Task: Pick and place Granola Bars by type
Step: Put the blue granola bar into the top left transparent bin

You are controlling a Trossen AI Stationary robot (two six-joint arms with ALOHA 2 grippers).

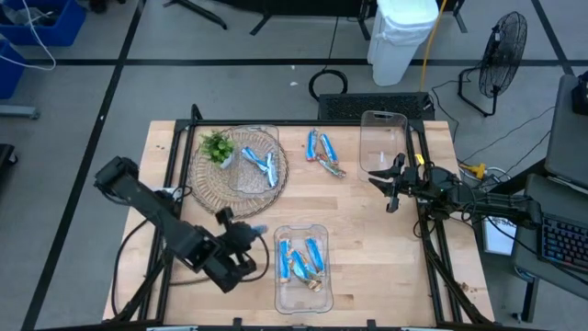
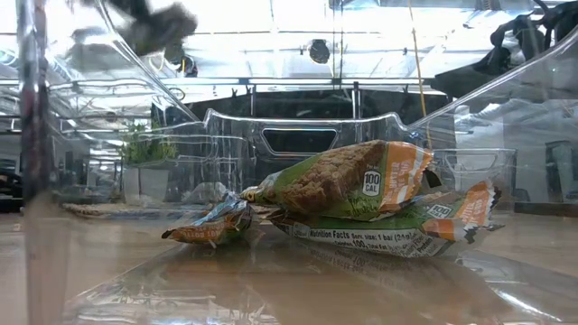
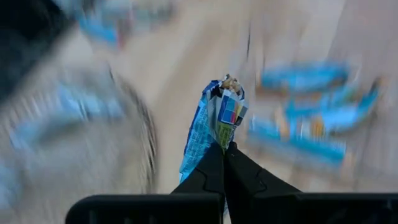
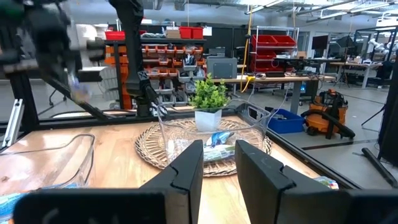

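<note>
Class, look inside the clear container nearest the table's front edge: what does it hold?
The clear container holds several blue-and-white granola bars plus green-orange ones; overlapping wrappers hide the exact count.

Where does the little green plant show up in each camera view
High view: green plant on the round woven tray, upper left.
Low view: left, mid-height.
Left wrist view: cannot be made out.
Right wrist view: centre.
Shared landmark: the woven tray under it.

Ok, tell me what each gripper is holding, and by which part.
Left gripper pinches a blue granola bar by one end. Right gripper holds nothing.
</note>
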